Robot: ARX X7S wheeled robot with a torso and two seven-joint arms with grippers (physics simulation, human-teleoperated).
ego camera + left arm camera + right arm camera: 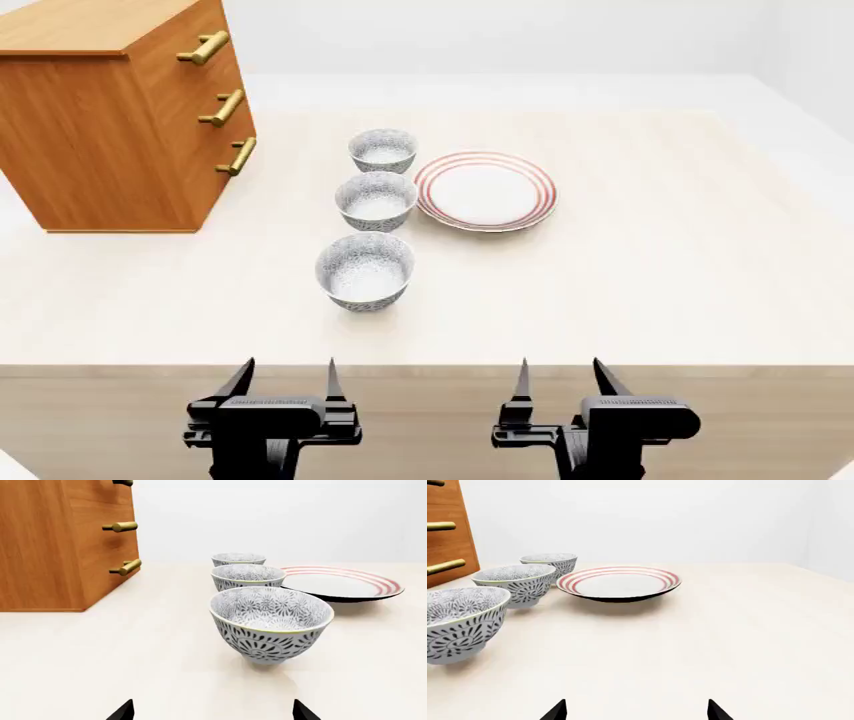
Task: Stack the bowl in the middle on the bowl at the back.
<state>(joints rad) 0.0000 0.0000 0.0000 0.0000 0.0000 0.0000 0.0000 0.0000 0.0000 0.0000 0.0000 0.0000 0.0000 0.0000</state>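
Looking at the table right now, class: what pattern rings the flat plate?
Red concentric stripes around the white plate, clearest in the head view.

The bowl in the middle (376, 199) was white with a dense grey-blue lace pattern, matching the bowl at the back (383, 150) and the front bowl (364, 271); in the left wrist view the front bowl's outer wall showed bolder dark scrollwork and a pale yellowish rim. The plate (485, 190) was white with red concentric rings and a dark underside. The drawer cabinet (114, 120) was orange-brown wood with brass-coloured handles (224, 108). The table (667, 270) was pale cream. Both grippers were black.
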